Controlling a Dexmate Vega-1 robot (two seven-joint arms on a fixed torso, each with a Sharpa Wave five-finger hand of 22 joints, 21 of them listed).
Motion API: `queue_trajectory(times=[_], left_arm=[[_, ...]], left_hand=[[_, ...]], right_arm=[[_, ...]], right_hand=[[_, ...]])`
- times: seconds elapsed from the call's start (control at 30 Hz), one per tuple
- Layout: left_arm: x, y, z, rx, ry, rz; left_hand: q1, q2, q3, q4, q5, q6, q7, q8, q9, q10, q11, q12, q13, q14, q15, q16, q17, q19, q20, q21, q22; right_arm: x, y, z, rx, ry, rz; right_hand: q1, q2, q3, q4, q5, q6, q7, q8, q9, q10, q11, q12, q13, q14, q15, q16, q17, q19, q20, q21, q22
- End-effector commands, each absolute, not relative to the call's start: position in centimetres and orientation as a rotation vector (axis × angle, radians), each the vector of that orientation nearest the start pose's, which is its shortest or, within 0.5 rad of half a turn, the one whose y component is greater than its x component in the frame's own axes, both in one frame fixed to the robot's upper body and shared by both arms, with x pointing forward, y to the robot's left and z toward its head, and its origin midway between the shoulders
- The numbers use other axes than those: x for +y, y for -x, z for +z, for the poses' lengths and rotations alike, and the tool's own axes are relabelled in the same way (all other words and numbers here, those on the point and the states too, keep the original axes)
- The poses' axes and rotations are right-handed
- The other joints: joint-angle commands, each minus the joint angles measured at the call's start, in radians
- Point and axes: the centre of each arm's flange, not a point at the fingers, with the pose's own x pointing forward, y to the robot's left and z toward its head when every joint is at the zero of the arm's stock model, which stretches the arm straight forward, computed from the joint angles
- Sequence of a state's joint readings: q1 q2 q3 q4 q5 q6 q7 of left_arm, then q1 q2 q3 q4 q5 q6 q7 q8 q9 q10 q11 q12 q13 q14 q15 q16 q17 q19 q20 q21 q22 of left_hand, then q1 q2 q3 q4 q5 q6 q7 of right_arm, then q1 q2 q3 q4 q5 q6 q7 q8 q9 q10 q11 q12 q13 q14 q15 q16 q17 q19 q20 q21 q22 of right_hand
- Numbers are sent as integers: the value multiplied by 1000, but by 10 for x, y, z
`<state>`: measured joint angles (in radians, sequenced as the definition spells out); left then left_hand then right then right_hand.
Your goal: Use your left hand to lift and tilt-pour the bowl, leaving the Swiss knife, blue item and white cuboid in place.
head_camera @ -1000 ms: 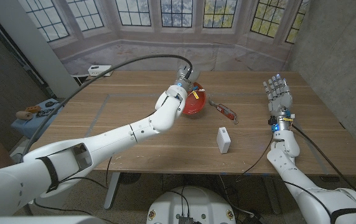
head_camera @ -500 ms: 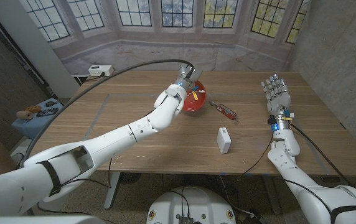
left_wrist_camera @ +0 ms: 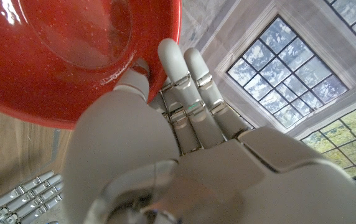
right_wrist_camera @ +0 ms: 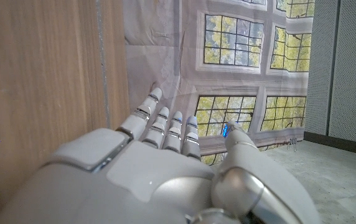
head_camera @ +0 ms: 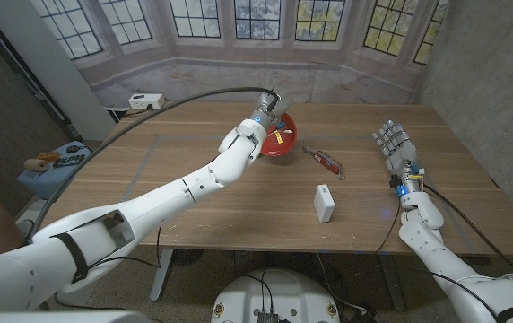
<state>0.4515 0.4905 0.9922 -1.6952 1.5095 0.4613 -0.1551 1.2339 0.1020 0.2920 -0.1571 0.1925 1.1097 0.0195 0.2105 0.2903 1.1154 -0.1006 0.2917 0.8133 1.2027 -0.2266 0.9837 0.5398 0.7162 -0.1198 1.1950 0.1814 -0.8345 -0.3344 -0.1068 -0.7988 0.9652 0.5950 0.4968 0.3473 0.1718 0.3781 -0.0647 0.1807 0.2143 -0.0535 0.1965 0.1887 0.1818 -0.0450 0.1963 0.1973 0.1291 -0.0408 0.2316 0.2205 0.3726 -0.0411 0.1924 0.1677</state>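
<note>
As the left hand [head_camera: 265, 114] grips the red bowl [head_camera: 279, 144], the tilt has steepened; the right hand [head_camera: 393, 142] stays spread, holding nothing

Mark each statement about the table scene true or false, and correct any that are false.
1. The left hand grips the red bowl at its rim. True.
2. The white cuboid sits inside the bowl. False: it lies on the table, nearer the robot than the bowl.
3. The right hand holds the Swiss knife. False: it holds nothing; the knife lies on the table beside the bowl.
4. The right hand's fingers are spread. True.
</note>
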Motion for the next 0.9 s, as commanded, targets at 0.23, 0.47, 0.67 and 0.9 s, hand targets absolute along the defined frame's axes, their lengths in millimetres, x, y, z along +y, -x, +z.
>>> queue_trajectory(times=[0.23,0.47,0.67,0.9], left_arm=[[35,-564,116,-1025,-2059,589],[33,-564,114,-1026,-2046,576],[31,-564,112,-1040,-2041,571],[31,-562,109,-1063,-2056,568]], left_hand=[[-5,-7,7,0,6,11,0,0,6,62,-55,-8,5,5,-1,-1,5,1,-7,8,1],[-7,-7,8,0,6,9,-2,-2,7,61,-55,-12,7,5,-1,-3,6,-1,-7,9,1],[-8,-8,9,0,6,9,-1,-3,7,63,-58,-18,7,7,-1,-3,7,-3,-8,11,1],[-9,-9,10,0,6,10,-2,-3,8,64,-57,-19,12,6,-1,-4,8,-4,-8,11,0]], right_arm=[[-401,-634,-133,-650,-313,156],[-399,-626,-121,-634,-272,179],[-395,-622,-108,-624,-245,200],[-393,-620,-98,-617,-222,219]], right_hand=[[-10,-2,5,-2,-3,1,3,0,5,-1,4,3,4,0,-25,2,3,-1,-42,1,3],[-11,-2,5,-3,-3,1,1,0,5,-2,3,3,4,0,-27,2,3,-3,-43,0,3],[-12,-2,5,-2,-3,0,2,0,5,-3,2,3,4,-1,-27,2,4,-3,-43,0,3],[-12,-2,5,-3,-3,0,2,0,5,-2,4,3,4,-2,-26,1,3,-4,-43,0,3]])
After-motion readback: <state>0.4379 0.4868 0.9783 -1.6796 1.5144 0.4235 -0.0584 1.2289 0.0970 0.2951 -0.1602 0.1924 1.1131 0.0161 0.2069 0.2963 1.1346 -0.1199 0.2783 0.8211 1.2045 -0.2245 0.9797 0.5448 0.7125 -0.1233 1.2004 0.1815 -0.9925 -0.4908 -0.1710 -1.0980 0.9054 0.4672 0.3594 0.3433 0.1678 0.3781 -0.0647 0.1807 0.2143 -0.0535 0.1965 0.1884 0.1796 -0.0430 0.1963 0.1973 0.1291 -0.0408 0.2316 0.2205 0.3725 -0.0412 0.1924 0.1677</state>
